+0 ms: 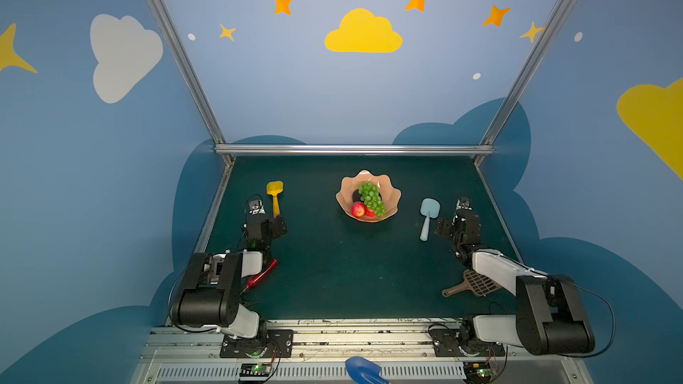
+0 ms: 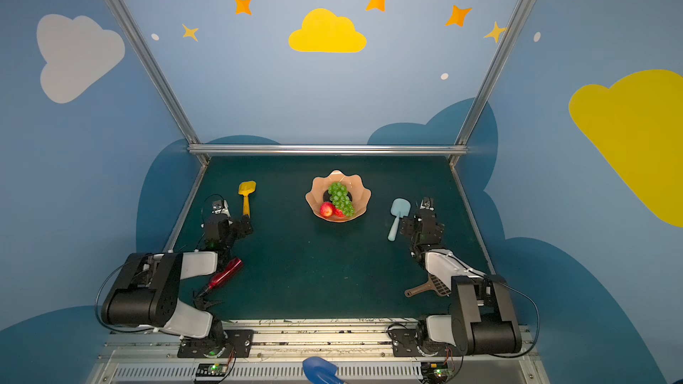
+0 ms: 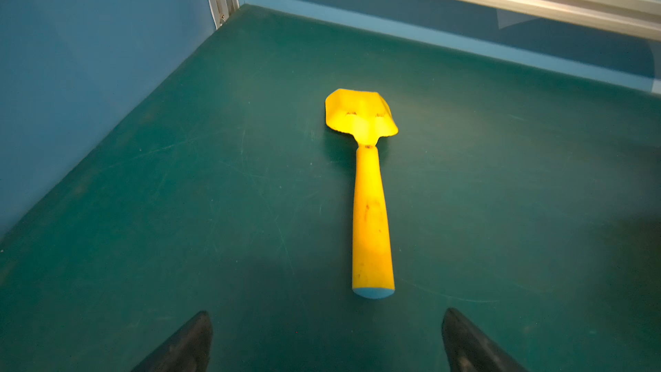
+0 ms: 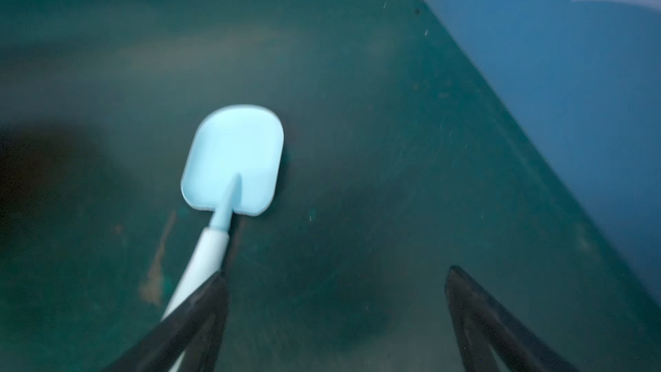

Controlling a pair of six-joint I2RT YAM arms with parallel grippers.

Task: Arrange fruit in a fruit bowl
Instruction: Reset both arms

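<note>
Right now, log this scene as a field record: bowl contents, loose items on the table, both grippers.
bowl: fruit bowl, mid-table, upright
in bowl: green grapes on top; red apple at the near rim; second apple partly hidden beside it; dark avocado under the grapes
fruit outside bowl: none in view
loose tools: yellow scoop ahead of the left gripper; light-blue scoop by the right gripper; brown scoop partly under the right arm
left gripper: open, empty
right gripper: open, empty

Yellow scoop [image 1: 274, 197] and light-blue scoop [image 1: 428, 216] on the green mat [image 1: 332, 271], brown slotted scoop [image 1: 476, 284] nearer the front
</note>
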